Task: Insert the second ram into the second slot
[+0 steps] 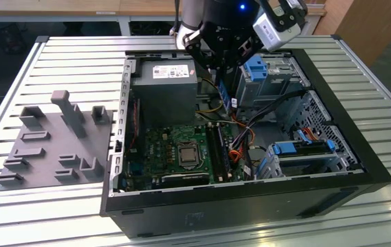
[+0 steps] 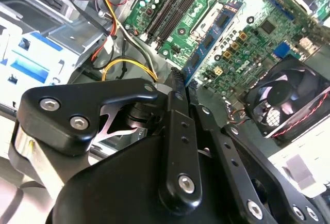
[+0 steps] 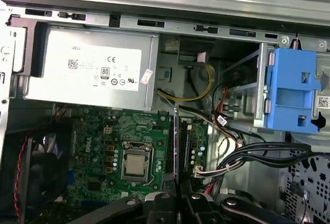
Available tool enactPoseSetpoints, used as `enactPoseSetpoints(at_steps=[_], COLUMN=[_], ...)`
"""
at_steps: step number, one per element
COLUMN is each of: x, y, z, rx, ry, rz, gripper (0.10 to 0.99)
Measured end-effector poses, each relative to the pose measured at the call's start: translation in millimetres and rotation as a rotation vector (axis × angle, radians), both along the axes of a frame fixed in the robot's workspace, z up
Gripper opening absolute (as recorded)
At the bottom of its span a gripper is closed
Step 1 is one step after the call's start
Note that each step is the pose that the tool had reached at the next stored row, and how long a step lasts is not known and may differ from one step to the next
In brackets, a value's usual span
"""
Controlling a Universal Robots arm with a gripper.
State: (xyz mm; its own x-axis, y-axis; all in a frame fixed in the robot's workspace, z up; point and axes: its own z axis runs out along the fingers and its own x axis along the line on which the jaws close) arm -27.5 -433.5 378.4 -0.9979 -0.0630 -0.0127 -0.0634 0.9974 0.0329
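Black claw [image 2: 178, 79] linkages sit closest to the lens in both wrist views. The two fingers are drawn narrow and clamped on one end of the second ram [image 2: 210, 41], a thin blue stick with dark chips that juts out from the fingertips above the green motherboard [image 2: 258, 33]. Beyond it in the second wrist view lie the long dark memory slots [image 2: 172, 10] and a black fan [image 2: 289, 100] with red-and-black leads. (Edge-on in the first wrist view, the second ram [image 3: 177, 141] is little more than a dark line running out from the claw [image 3: 178, 199] along the memory slots [image 3: 184, 141] beside the processor socket [image 3: 135, 164]; which slot it lines up with cannot be told.)

In the exterior view the arm [image 1: 209, 15] enters at twelve o'clock and the claw [image 1: 217, 69] hangs inside the open computer case [image 1: 250, 203]. The second ram [image 1: 224, 95] points from the claw toward six o'clock, with the grey power supply [image 1: 164, 92] at its nine o'clock and a blue drive-bay clip [image 1: 258, 67] at its two o'clock. The memory slots [image 1: 219, 149] lie on the board at six o'clock from the ram, apart from its lower end. A grey fixture [image 1: 51, 144] with upright pegs rests on the slatted desk [image 1: 78, 51] at nine o'clock from the case.
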Motion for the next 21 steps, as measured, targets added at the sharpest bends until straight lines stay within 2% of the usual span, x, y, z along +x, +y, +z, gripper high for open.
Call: enactPoseSetpoints(at_steps=[13,21], x=[0.0,0.0], y=[0.0,-0.2], z=[-1.2,-4.3], rx=[-0.001,-0.001], ry=[0.0001,0.0], rz=[-0.161,-0.166], gripper=[0.141,0.141])
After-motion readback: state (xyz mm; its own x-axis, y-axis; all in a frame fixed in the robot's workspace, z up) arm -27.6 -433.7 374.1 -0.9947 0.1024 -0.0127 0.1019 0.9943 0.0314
